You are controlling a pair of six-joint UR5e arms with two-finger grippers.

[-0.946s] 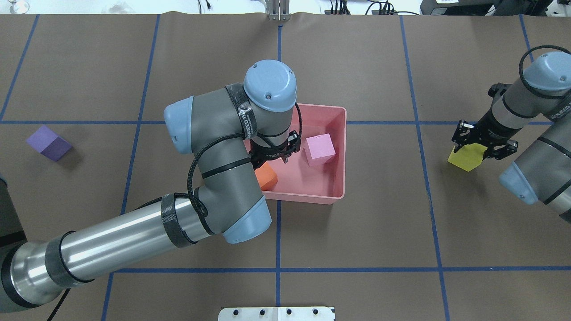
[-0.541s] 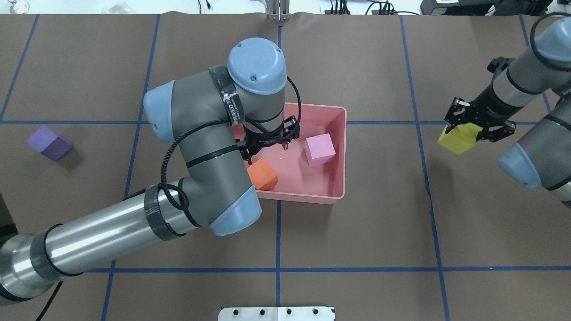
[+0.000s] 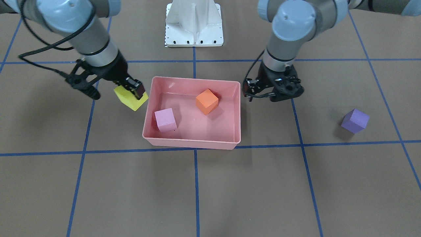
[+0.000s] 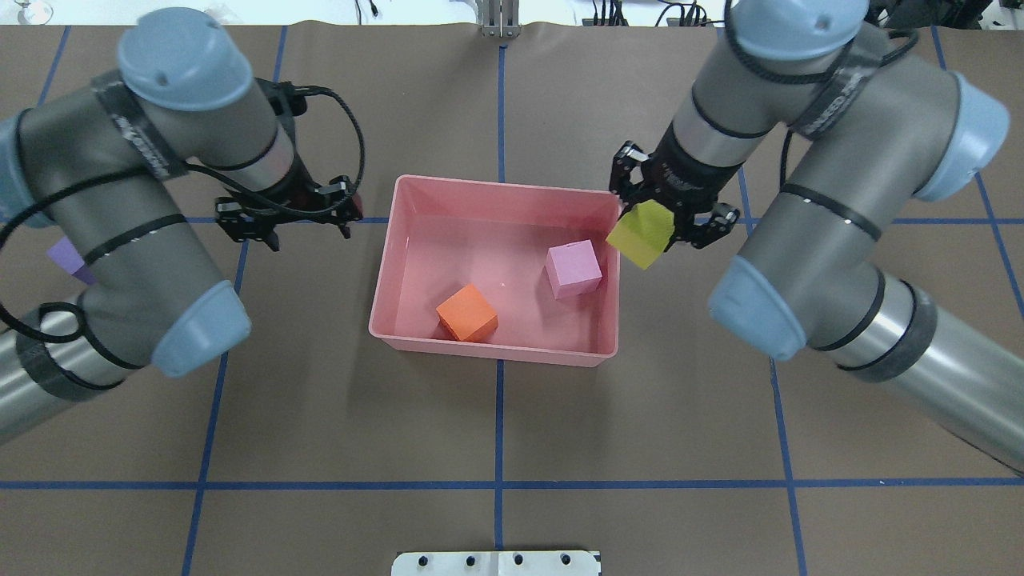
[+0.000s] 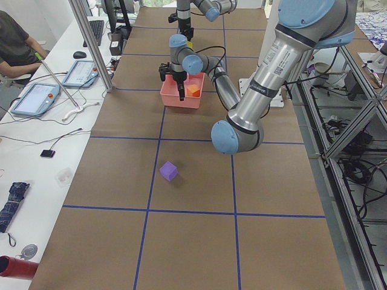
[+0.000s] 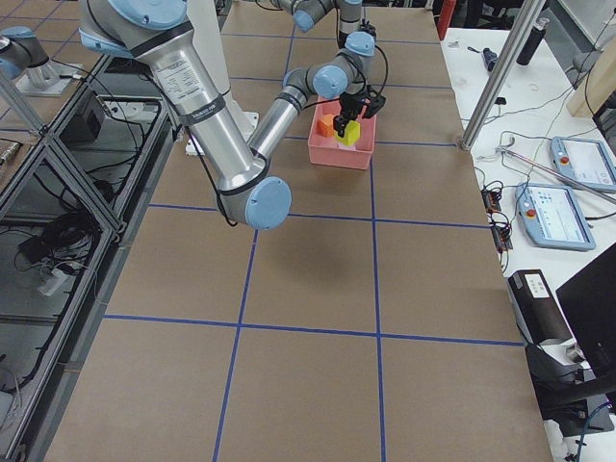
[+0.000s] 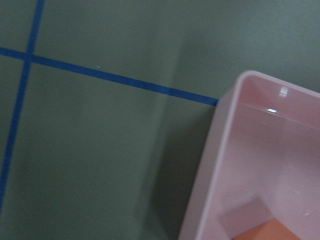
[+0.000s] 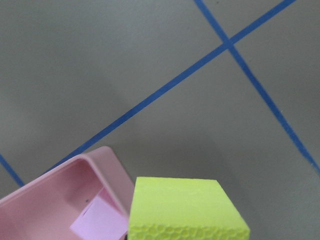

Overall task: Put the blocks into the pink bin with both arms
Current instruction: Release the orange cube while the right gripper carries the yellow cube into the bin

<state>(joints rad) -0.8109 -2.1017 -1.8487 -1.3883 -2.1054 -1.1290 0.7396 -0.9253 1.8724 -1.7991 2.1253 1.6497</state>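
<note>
The pink bin (image 4: 385,264) sits mid-table with the orange block (image 4: 467,313) and the light pink block (image 4: 574,269) lying inside it. My right gripper (image 4: 661,219) is shut on the yellow block (image 4: 639,234) and holds it tilted above the bin's right rim; the right wrist view shows the yellow block (image 8: 185,210) beside the bin corner (image 8: 111,161). My left gripper (image 4: 294,224) is open and empty, just left of the bin. The purple block (image 3: 355,120) lies on the table far to my left, mostly hidden by my left arm in the overhead view.
The white pedestal base (image 3: 194,23) stands at the robot's edge of the table. Blue tape lines (image 4: 498,424) cross the brown table cover. A person (image 5: 18,42) sits at a side desk with tablets.
My left gripper has left the orange block in the bin and moved out to the left. My right gripper has carried the yellow block left to the bin's right rim.
</note>
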